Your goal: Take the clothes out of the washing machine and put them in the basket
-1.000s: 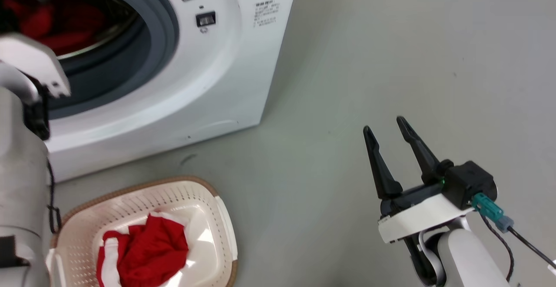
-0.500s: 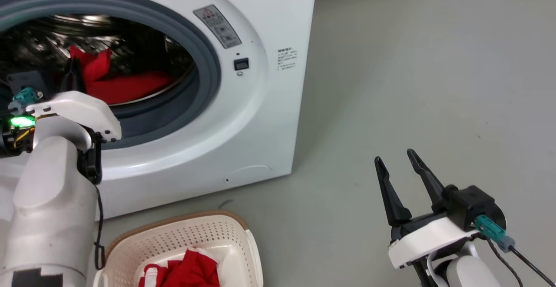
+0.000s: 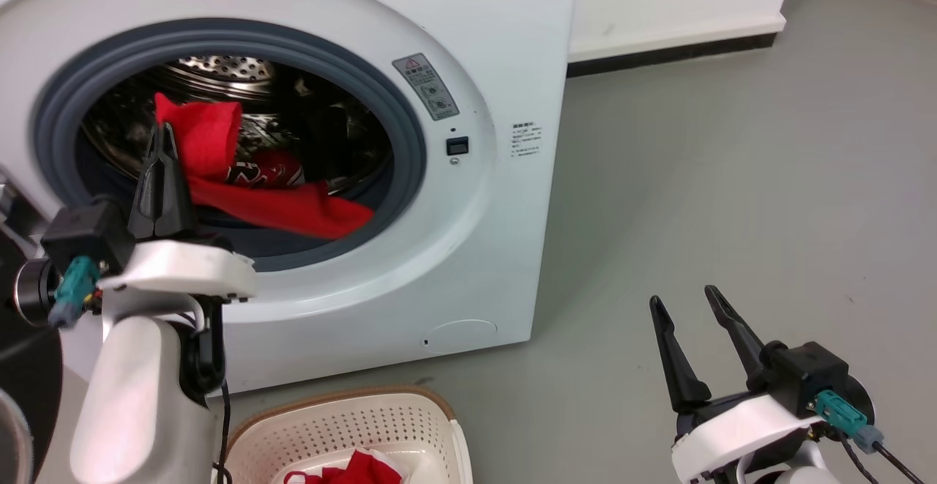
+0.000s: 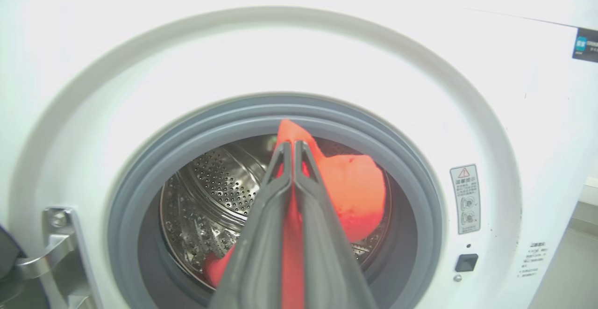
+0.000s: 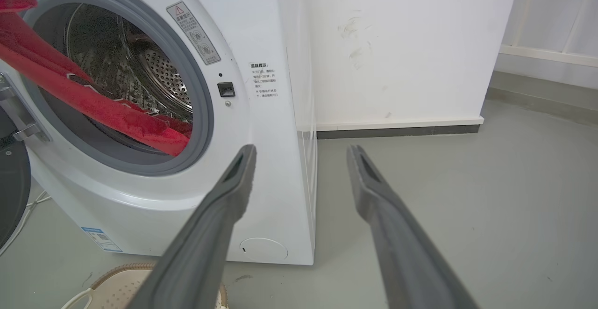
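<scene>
L fingers (image 4: 280, 178) pressed together, pinching a fold of the red garment (image 3: 282, 209). The left gripper (image 3: 162, 132) sits at the mouth of the washing machine (image 3: 505, 52). The cloth runs from the pinch back into the drum (image 3: 219, 66), and its tail lies over the lower lip of the machine's door seal (image 3: 410, 147).

Risks, imo:
- The pinch is only on a fold, so drag on the seal could slip it out.
- The tail may snag on the seal or pull the printed piece behind it out onto the floor.
- The basket (image 3: 344, 425) is low at the machine's foot with one red item already in it. A long tail could land outside the rim.

The right gripper (image 3: 682, 296) is off the machine's right side, fingers spread, idle.

Vs 0.5 s ago: head cam tilted up. The cloth was inside the drum and is now out over the seal.
</scene>
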Robot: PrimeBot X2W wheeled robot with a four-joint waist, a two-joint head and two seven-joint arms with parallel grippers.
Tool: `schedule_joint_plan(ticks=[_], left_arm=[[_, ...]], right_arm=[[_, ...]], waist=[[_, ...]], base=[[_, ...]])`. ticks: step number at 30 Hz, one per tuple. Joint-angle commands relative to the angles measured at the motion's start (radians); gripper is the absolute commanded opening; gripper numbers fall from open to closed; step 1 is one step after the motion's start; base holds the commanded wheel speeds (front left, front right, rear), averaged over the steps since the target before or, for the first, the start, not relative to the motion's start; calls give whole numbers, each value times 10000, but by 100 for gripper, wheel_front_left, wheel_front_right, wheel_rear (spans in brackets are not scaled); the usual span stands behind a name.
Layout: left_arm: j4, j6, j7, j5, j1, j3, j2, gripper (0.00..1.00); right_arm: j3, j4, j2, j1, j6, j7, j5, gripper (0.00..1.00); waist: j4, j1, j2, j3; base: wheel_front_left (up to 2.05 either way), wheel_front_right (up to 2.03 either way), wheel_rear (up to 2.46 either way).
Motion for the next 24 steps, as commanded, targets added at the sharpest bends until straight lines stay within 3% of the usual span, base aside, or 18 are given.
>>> schedule_joint_plan(ticks=[1,9,15,19,24], left_arm=[[-482,85,-69,71,275,-25,-38,0],[-4683,504,685,431,1676,-477,-225,0],[-6826,700,1298,668,2292,-735,-200,0],[-7303,805,1752,609,2990,-963,-300,0],[-6593,823,1924,298,3953,-1210,-565,0]], right_arm=[[-32,-91,2,169,-5,45,-63,100],[-210,-456,2,502,-7,312,-193,100],[-145,-553,2,598,-5,394,-172,100],[-120,-627,2,604,-5,427,-167,100],[-42,-737,2,417,-7,455,-178,100]], waist=[[137,3,0,-137],[540,3,0,-362],[654,3,0,-411],[696,3,0,-364],[608,3,0,-68]], base=[[0,0,0],[0,0,0],[0,0,0],[0,0,0],[0,0,0]])
